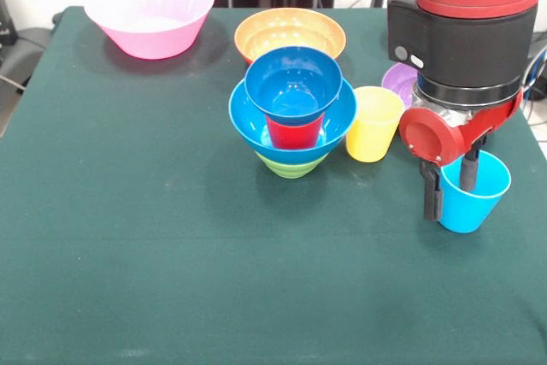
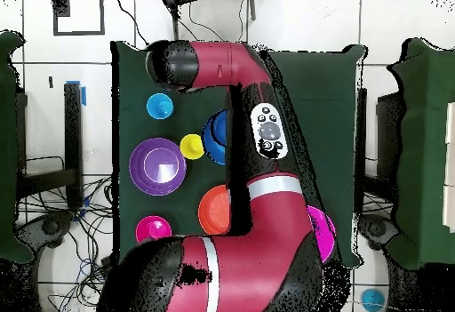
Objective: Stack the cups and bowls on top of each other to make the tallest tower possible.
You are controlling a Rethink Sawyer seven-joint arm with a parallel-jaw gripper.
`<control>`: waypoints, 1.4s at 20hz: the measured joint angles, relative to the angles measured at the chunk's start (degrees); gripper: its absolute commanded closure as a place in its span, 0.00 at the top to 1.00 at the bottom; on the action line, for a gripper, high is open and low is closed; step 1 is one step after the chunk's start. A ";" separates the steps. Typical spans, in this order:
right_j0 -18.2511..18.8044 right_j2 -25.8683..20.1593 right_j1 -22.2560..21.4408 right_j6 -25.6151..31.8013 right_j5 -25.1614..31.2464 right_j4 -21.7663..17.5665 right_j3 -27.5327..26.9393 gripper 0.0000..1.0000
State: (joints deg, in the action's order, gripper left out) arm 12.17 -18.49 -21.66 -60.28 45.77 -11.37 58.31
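The tower stands mid-table: green bowl (image 1: pixel 291 165) at the bottom, then large blue bowl (image 1: pixel 252 119), red cup (image 1: pixel 295 132) and small blue bowl (image 1: pixel 293 83) on top; it also shows in the overhead view (image 2: pixel 216 137). The yellow cup (image 1: pixel 373 123) stands just right of it. The sky-blue cup (image 1: pixel 473 194) stands upright on the table at the right; it also shows in the overhead view (image 2: pixel 160 107). My gripper (image 1: pixel 450 201) is open and hangs above and in front of the cup, both fingers outside it.
The pink bowl (image 1: pixel 154 14) and orange bowl (image 1: pixel 291 33) sit at the back. The purple bowl (image 1: pixel 398 81) is partly hidden behind my arm. In the overhead view a small pink bowl (image 2: pixel 153 229) lies near the purple bowl (image 2: pixel 158 166).
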 measured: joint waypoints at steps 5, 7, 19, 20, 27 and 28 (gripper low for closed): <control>-0.32 0.64 0.48 0.00 1.45 0.00 0.00 1.00; -0.59 0.98 0.79 0.00 2.37 0.00 0.00 1.00; -1.66 1.57 2.81 0.00 4.77 0.08 0.00 1.00; -1.65 1.57 2.93 0.00 4.77 0.11 0.14 1.00; -1.65 1.56 2.76 0.00 4.75 0.34 2.18 1.00; -1.65 1.55 2.69 0.00 4.75 0.39 2.58 1.00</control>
State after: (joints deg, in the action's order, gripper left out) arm 10.52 -16.94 -18.97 -60.28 50.52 -10.98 60.89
